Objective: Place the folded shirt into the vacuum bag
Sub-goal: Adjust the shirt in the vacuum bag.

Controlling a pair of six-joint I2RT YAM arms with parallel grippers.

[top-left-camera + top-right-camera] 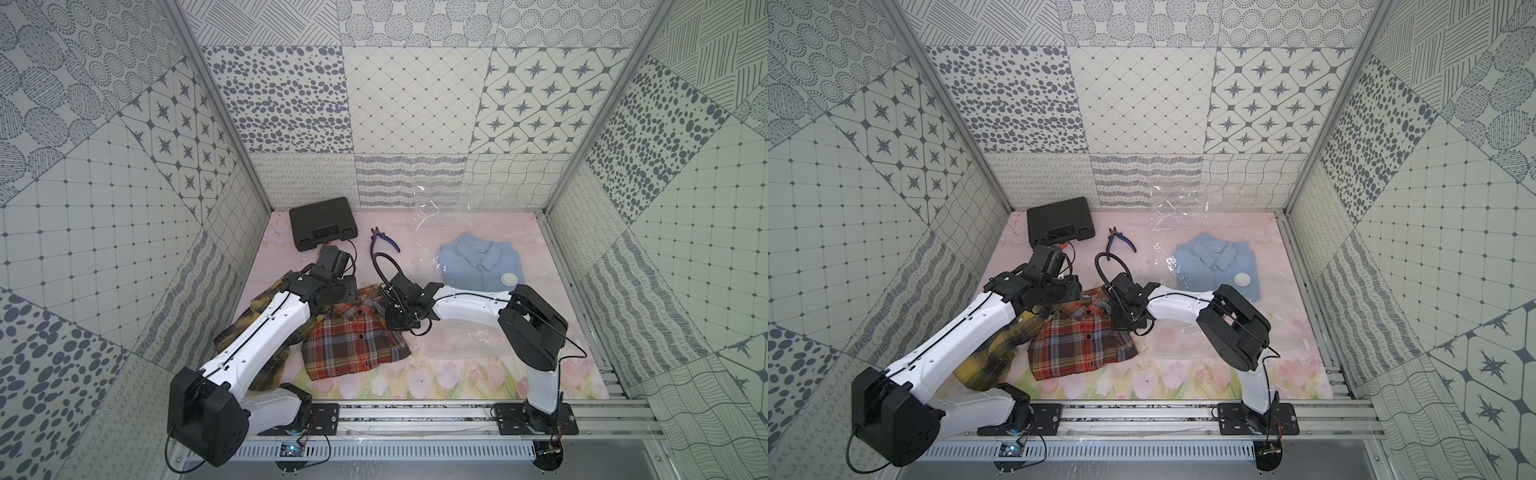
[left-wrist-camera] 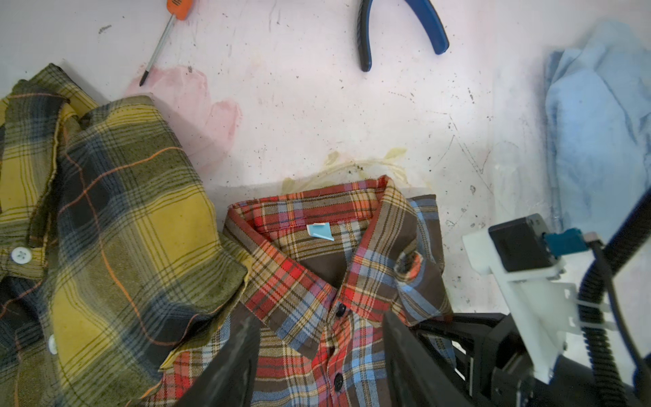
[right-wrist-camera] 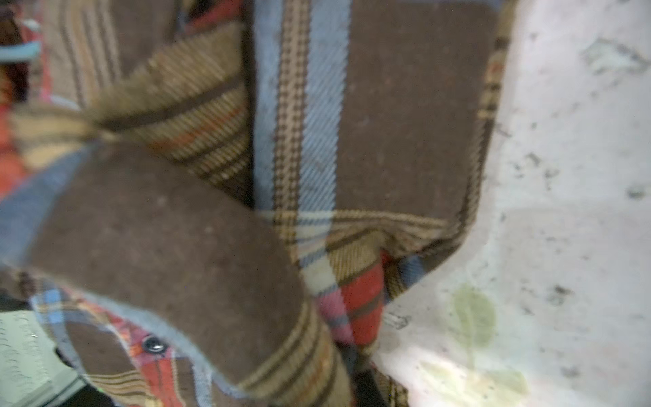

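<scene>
The folded shirt (image 1: 353, 336) (image 1: 1079, 340), red and brown plaid, lies flat mid-table with its collar away from the arms. My right gripper (image 1: 395, 322) (image 1: 1121, 322) (image 3: 355, 370) is shut on the shirt's right shoulder edge; the cloth (image 3: 387, 105) bunches up at its jaws. Above the shirt's button placket (image 2: 317, 282) my left gripper (image 2: 317, 317) (image 1: 1067, 289) hovers open, touching nothing. The vacuum bag (image 1: 478, 332) (image 1: 1204, 332), clear and glossy, spreads over the right half. It holds a light blue shirt (image 1: 478, 262) under its white valve cap (image 1: 508, 279) (image 1: 1242, 278).
A yellow plaid shirt (image 1: 257, 307) (image 2: 105, 211) lies crumpled under my left arm, overlapping the red one. At the back are a black case (image 1: 322, 222), blue-handled pliers (image 1: 384, 245) (image 2: 405, 28) and an orange-handled screwdriver (image 2: 169, 31). Patterned walls enclose three sides.
</scene>
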